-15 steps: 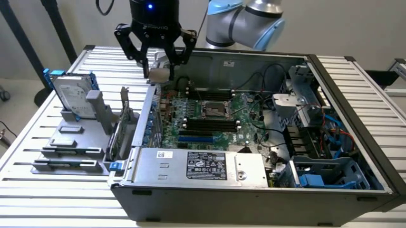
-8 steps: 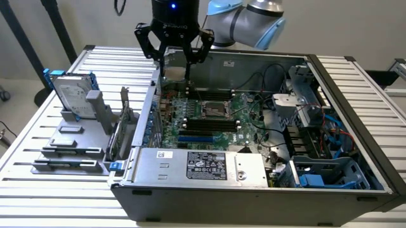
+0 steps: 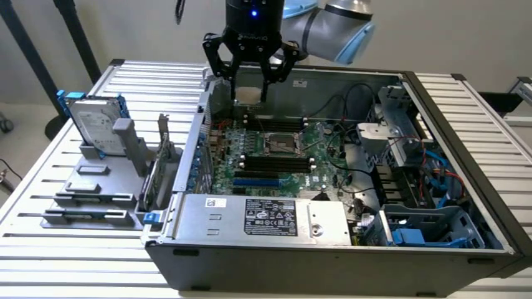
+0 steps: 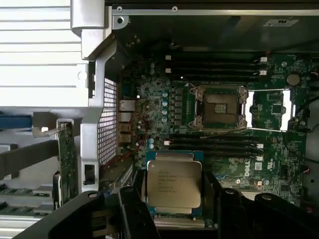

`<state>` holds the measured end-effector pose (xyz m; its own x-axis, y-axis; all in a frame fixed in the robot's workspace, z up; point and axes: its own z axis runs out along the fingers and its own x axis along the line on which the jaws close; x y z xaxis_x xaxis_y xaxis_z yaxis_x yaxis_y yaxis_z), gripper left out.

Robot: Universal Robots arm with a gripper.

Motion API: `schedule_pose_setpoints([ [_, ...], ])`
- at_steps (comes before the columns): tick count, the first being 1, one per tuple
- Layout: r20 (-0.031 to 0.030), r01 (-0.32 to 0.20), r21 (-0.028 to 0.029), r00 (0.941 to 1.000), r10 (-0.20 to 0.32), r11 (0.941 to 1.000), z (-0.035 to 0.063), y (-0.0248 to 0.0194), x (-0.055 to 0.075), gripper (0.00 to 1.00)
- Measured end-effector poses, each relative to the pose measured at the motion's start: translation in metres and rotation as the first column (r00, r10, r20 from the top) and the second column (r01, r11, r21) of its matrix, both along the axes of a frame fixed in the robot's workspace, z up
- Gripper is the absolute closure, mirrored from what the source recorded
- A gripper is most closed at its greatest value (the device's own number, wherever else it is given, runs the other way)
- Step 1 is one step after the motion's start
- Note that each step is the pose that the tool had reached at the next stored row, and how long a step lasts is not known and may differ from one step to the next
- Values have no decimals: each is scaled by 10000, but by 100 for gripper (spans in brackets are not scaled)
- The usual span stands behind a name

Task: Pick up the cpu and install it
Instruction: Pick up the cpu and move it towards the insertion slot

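While the gripper (image 4: pixel 174 199) hangs over the open computer case (image 3: pixel 332 261), its black fingers (image 4: pixel 133 211) are clamped on two opposite edges of the cpu (image 4: pixel 174 185): grasping, not released. Chip held flat between the fingers, silvery-grey top with printed lettering facing the wrist camera, green rim showing around it. Exterior view: gripper (image 3: pixel 249 93) is high above the board, cpu (image 3: pixel 247 95) a small pale square at the fingertips, clear of everything below. Directly beneath the chip: green motherboard (image 4: pixel 279 164), with a bank of dark memory slots (image 4: pixel 214 144) running just past the chip's far edge. Next out from the fingertips, past those slots: black-framed square socket (image 4: pixel 219 107), uncovered, well apart from the held cpu. Just beside the socket lies a bright metal frame (image 4: pixel 271 110); a second bank of slots (image 4: pixel 214 67) sits on the socket's far side. Exterior view puts the socket (image 3: pixel 281 144) below the gripper, slightly toward the exterior view's right. Farther from the gripper, at the case's near wall: silver power supply (image 3: pixel 266 218) with a black label. Farthest out, outside the case on the slatted table (image 3: pixel 50 156): a grey rack (image 3: pixel 91 199) and a hard drive (image 3: pixel 93 124) with blue rails standing on edge.
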<state>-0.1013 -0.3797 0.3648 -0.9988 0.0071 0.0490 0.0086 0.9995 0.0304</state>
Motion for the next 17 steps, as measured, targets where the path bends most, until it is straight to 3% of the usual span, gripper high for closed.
schedule_pose_setpoints([
  [9,-1,-1,0,10000,1,10000,-163,262,324,45],
  [13,-1,0,0,10000,0,10000,-237,342,495,45],
  [17,-1,0,0,10000,0,10000,-308,385,617,45],
])
